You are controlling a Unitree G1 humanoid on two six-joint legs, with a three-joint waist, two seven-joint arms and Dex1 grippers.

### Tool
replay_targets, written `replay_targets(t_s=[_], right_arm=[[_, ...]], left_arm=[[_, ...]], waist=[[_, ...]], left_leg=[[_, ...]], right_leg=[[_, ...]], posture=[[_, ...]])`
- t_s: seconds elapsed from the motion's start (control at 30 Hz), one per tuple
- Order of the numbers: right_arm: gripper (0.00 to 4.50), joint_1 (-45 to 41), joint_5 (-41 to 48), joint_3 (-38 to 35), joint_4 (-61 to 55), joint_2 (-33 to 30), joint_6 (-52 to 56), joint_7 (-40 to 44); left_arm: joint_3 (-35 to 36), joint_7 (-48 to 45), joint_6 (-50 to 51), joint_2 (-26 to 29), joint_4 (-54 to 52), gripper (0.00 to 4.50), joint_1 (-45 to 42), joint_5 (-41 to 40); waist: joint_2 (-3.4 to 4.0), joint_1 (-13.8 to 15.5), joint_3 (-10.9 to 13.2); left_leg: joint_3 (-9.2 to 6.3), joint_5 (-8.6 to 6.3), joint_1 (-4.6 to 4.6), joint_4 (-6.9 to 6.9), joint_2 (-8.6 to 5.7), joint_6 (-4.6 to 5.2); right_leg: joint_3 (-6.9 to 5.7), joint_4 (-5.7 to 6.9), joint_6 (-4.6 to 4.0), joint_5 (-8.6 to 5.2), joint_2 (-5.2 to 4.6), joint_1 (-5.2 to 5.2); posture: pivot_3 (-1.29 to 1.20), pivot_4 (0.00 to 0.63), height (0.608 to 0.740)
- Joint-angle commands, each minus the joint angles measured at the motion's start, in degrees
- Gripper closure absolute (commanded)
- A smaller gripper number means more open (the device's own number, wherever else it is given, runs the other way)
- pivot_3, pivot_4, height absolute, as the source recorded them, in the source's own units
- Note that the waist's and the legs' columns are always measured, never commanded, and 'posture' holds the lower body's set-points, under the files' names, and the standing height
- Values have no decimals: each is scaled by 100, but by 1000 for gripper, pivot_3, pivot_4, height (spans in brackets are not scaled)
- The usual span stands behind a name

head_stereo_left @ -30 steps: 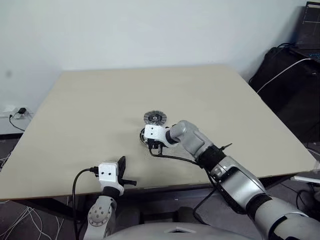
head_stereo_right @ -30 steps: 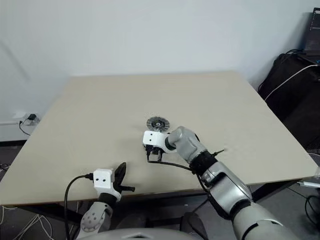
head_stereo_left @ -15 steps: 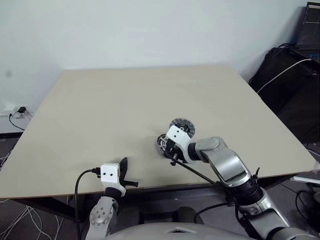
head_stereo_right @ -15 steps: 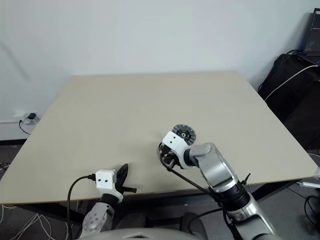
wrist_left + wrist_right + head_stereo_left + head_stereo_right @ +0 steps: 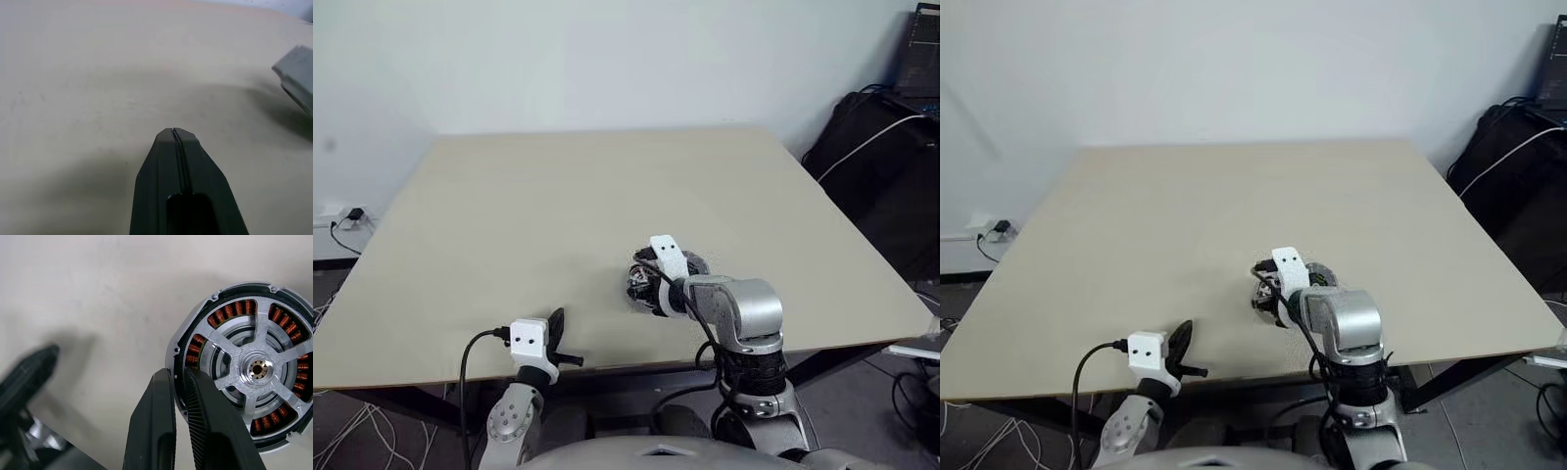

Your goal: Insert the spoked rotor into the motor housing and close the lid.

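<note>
Right hand pinches rim of motor housing (spoked rotor seated inside); left hand pressed together over counter.

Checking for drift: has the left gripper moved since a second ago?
No. The left gripper stays at the beige table's near edge, shut.

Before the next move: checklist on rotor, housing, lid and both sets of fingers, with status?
1. Spoked rotor seated in motor housing: ok, spokes lie over the coils.
2. Right fingers clamped on the housing's rim: ok.
3. Housing resting on table or lifted: cannot tell.
4. Lid free to pick: cannot tell, mostly hidden behind the right wrist.
5. Left fingers shut, empty, apart from the parts: ok.
</note>
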Motion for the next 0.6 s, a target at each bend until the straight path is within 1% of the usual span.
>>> replay_targets(t_s=[0.03, 0.13, 0.47, 0.53, 0.6], right_arm=[[4430, -131, 408, -177, -148, 225, 56, -245], [4430, -68, 647, -243, -23, 319, 56, -499], [4430, -76, 1446, -209, 447, 223, 56, -1169], [3708, -124, 1520, -258, 539, 288, 56, -1272], [3154, -192, 1565, -332, 649, 389, 56, -1369]], left_arm=[[-39, -18, -43, -19, -52, 4500, -34, -32], [-47, -16, -32, -29, -56, 4500, -27, -34], [-38, -24, 2, 8, -71, 4500, -23, -40], [-35, -25, 11, 9, -64, 4500, -34, -47], [-38, -25, 24, 9, -57, 4500, -47, -47]], waist=[[4, -17, 2], [4, -16, 2], [1, -25, -2], [1, -25, -2], [2, -25, -2]], left_leg=[[0, 0, 0, -1, 0, 0], [0, 0, 0, -2, 0, 0], [1, 0, 3, -3, 2, 1], [1, 0, 3, -4, 2, 1], [1, 1, 2, -4, 2, 1]], right_leg=[[0, 0, 0, 0, 1, 0], [0, 0, 0, -1, 5, -1], [0, -4, 5, -5, 7, 3], [0, -5, 11, -9, 8, 3], [0, -5, 12, -9, 7, 4]], posture=[[0, 0, 740], [0, 0, 740], [0, 0, 740], [0, 0, 740], [0, 0, 740]])
